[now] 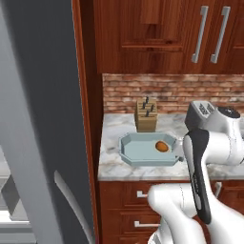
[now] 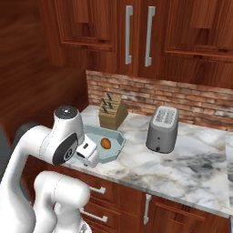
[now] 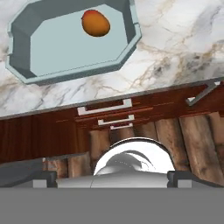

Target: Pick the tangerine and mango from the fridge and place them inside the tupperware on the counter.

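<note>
Hand view, looking down over the counter edge.
I can't tell my gripper's state; past the drawer fronts (image 3: pixel 105 114), the counter (image 3: pixel 175 52) carries the tupperware (image 3: pixel 39 48) with 1 mango (image 3: pixel 95 23) inside.

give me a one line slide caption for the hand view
One mango lies inside the teal tupperware on the marbled counter, above wooden drawers.
</note>
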